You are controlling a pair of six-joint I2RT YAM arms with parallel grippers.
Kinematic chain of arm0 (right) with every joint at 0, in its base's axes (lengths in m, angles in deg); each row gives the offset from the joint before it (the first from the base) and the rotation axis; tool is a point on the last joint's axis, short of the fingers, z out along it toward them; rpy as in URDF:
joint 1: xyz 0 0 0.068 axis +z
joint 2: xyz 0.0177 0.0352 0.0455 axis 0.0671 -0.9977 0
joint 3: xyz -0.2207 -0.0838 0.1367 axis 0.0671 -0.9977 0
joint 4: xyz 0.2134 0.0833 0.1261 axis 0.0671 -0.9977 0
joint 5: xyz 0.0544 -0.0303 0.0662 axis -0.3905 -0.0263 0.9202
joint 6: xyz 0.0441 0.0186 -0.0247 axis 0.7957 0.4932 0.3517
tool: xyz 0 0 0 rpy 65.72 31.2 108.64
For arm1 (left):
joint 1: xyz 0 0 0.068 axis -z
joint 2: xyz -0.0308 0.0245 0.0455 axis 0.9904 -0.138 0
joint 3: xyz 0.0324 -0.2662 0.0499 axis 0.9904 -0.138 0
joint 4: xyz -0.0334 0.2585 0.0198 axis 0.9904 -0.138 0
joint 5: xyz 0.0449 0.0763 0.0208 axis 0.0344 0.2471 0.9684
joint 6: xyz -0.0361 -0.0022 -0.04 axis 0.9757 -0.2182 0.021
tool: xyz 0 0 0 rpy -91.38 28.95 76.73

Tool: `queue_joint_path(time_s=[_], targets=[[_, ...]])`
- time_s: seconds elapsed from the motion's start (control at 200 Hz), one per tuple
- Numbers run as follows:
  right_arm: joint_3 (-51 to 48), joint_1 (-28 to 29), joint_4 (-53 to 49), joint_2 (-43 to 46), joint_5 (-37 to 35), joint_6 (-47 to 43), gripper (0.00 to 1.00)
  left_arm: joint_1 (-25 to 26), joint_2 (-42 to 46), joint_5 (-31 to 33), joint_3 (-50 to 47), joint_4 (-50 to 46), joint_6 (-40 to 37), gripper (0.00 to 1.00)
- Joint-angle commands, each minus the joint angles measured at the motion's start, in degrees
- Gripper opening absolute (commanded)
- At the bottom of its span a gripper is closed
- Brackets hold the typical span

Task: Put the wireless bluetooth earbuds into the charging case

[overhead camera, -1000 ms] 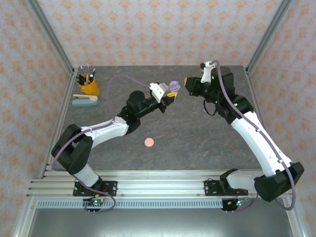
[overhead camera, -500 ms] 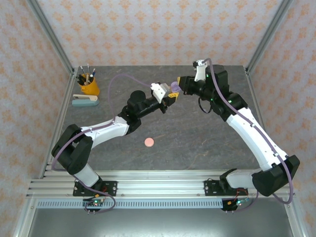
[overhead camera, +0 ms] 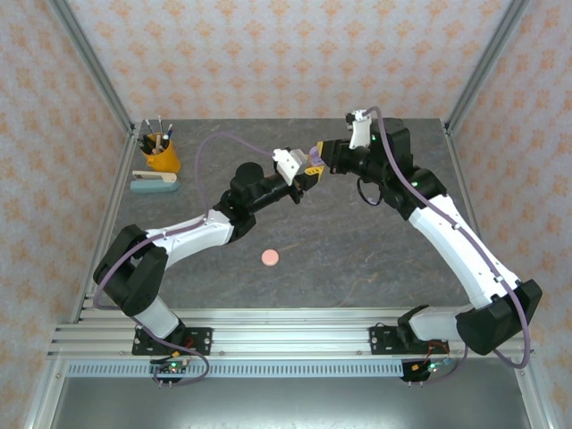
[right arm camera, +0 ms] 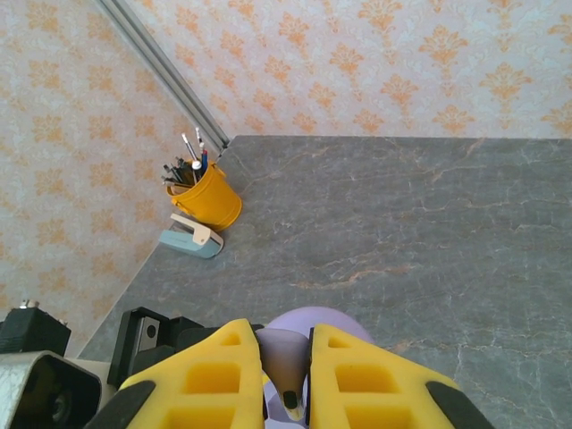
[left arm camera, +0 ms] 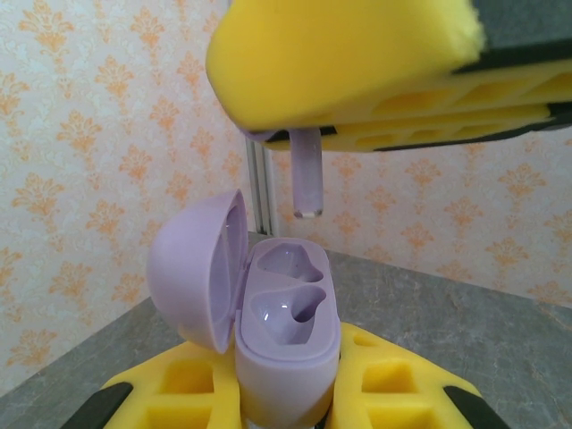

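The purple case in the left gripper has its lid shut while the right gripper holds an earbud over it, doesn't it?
Not shut: the left wrist view shows the purple case with its lid swung open. Otherwise right: the left gripper holds it, and the right gripper holds a purple earbud over it.

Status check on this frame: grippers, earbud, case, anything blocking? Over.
Left gripper shut on open lilac plastic charging case, lid up. Right gripper pinches translucent purple stemmed earbud, stem down above the empty sockets, not yet seated. Nothing between them.
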Motion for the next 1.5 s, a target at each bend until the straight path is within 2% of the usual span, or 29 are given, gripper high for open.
queue_joint_path(time_s=[0.0, 0.796, 1.136, 1.421, 1.496], targets=[[-0.8, 0.4, 1.5, 0.3, 0.8, -0.3, 0.14, 0.5, 1.3, -1.0, 1.9, 0.7, -0.6, 0.0], [-2.9, 0.4, 0.2, -0.3, -0.7, -1.4, 0.12, 0.5, 1.2, -0.5, 2.0, 0.7, -1.0, 0.0], [-1.6, 0.5, -3.8, -1.2, 3.7, -5.5, 0.12, 0.5, 1.1, -0.3, 2.2, 0.6, -1.0, 0.0], [-1.3, 0.9, -6.5, -1.9, 4.4, -7.8, 0.13, 0.5, 1.1, -0.1, 2.3, 0.6, -1.0, 0.0], [-1.2, 0.9, -6.6, -2.0, 3.6, -7.7, 0.19, 0.5, 1.0, -0.2, 2.3, 0.6, -0.9, 0.0]])
